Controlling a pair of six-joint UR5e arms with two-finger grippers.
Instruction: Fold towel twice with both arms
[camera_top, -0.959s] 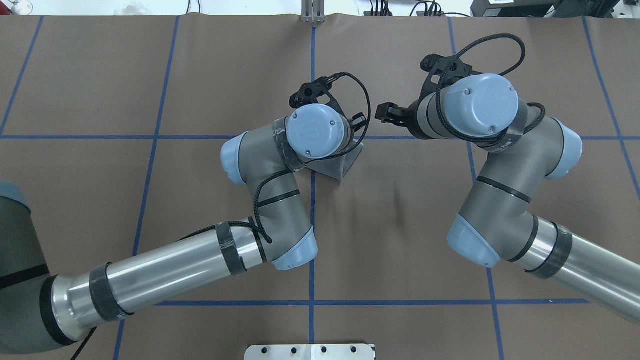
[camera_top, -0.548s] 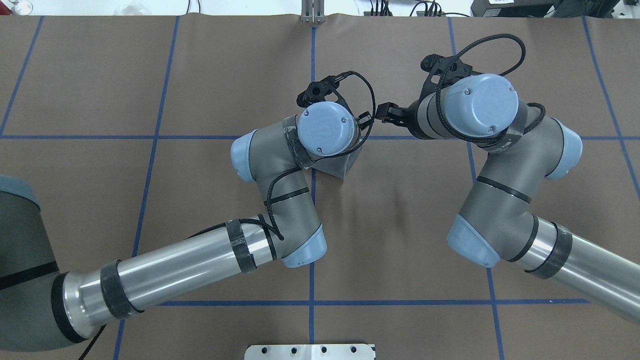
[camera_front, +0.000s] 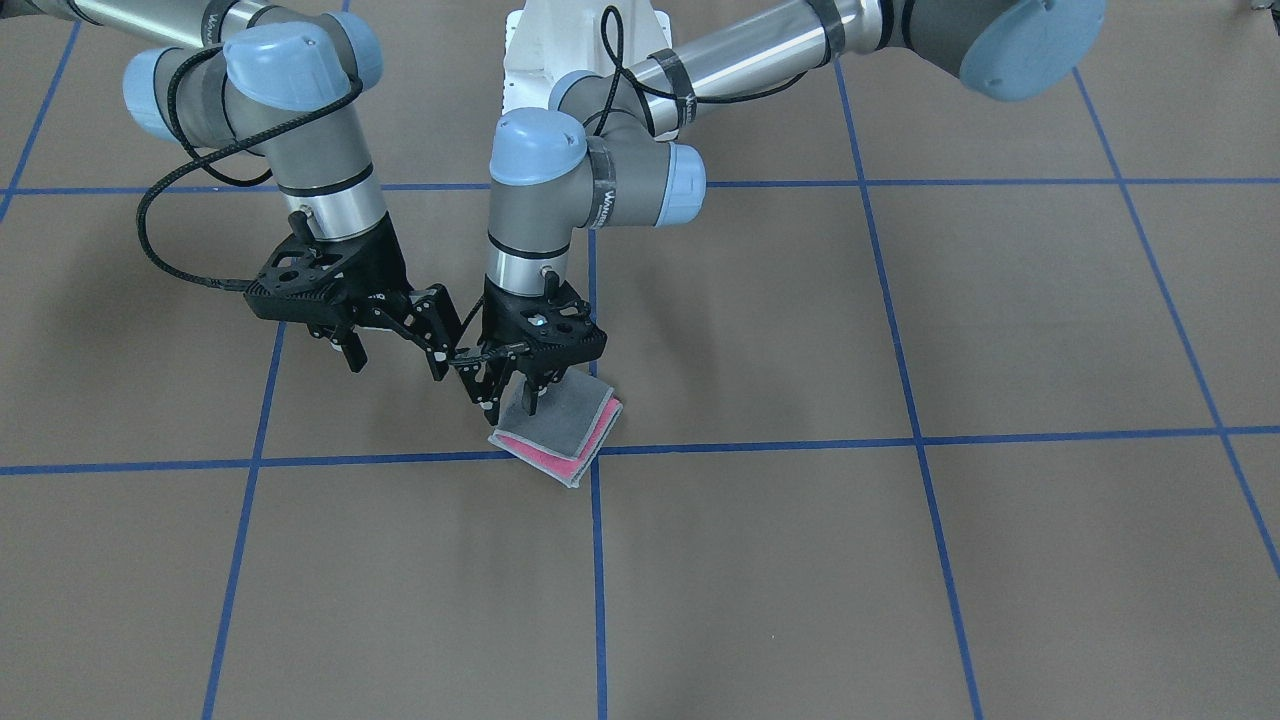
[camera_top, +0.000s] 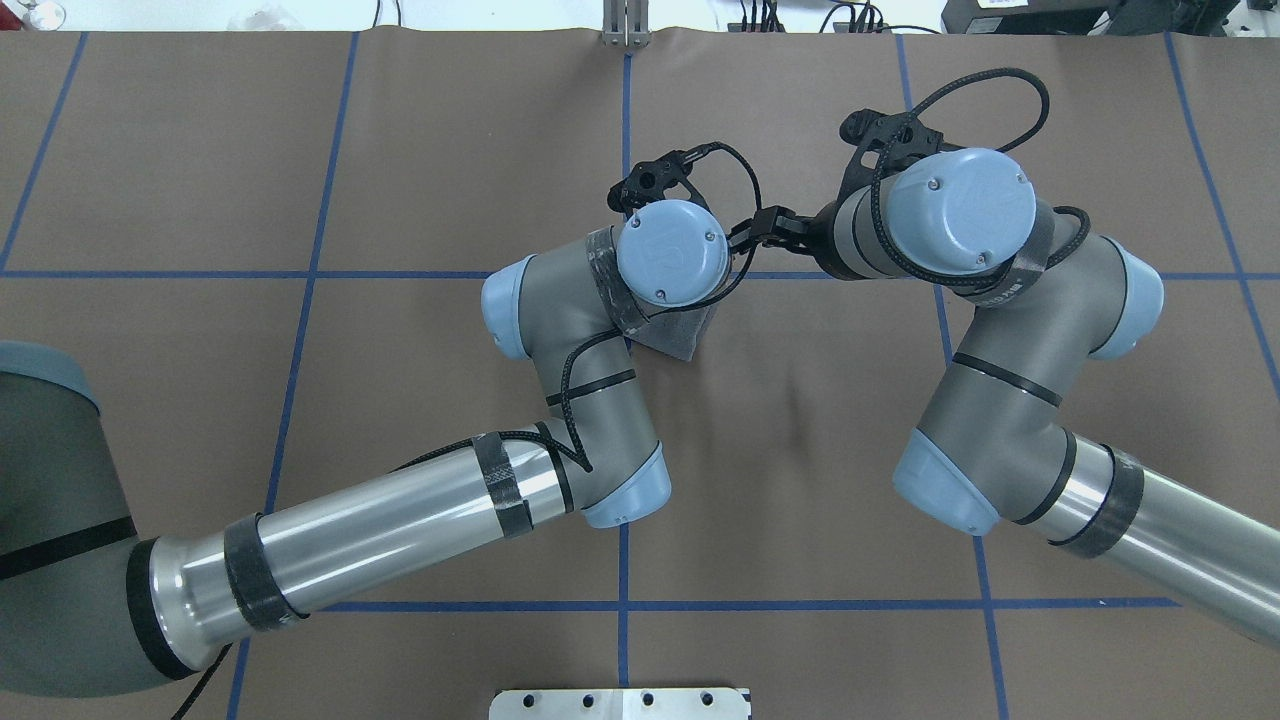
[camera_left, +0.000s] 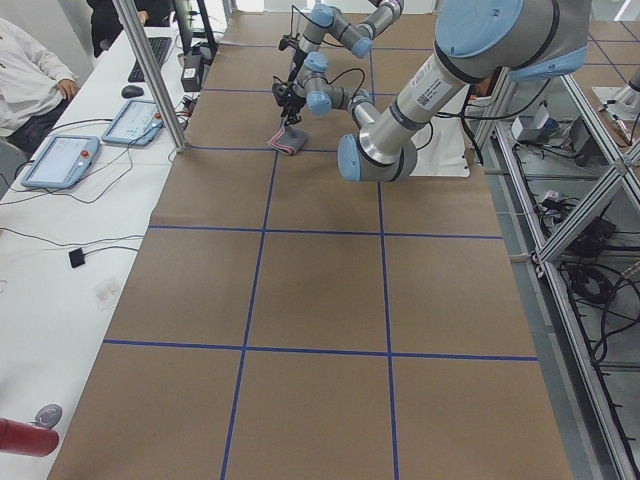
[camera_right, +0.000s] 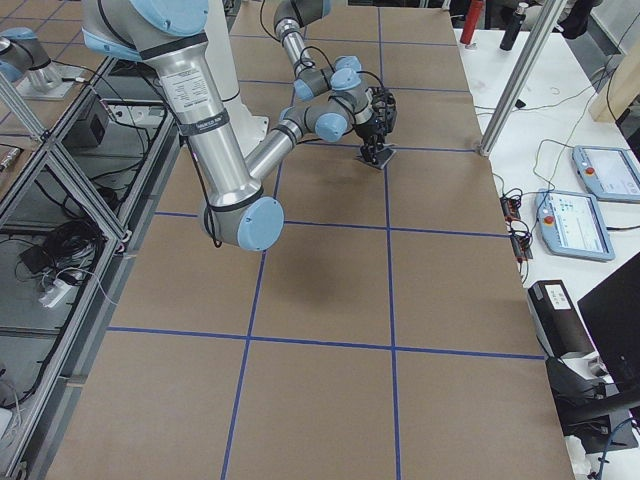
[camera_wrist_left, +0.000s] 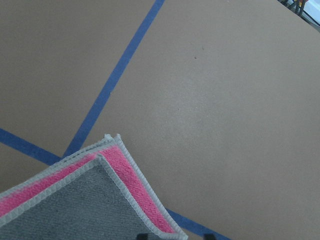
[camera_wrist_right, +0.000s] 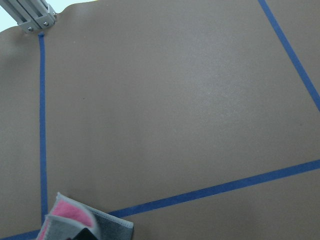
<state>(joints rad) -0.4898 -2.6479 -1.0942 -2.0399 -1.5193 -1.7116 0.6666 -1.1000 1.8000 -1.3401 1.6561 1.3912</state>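
Folded towel (camera_front: 565, 425) under left tool (camera_front: 508, 400), which is opening; right tool (camera_front: 395, 358) spread, holding nothing.
The towel lies on the worktop (camera_front: 900, 560) at a crossing of the blue tape lines (camera_front: 800, 441), grey face up, pink layer showing along its edges. The left tool points down at a slant, fingers opening at the corner nearest the robot. The right tool is tilted, just beside the left tool, off the cloth.

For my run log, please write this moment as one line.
stage: towel folded, grey up | left fingers: above towel, opening | right fingers: open, beside towel
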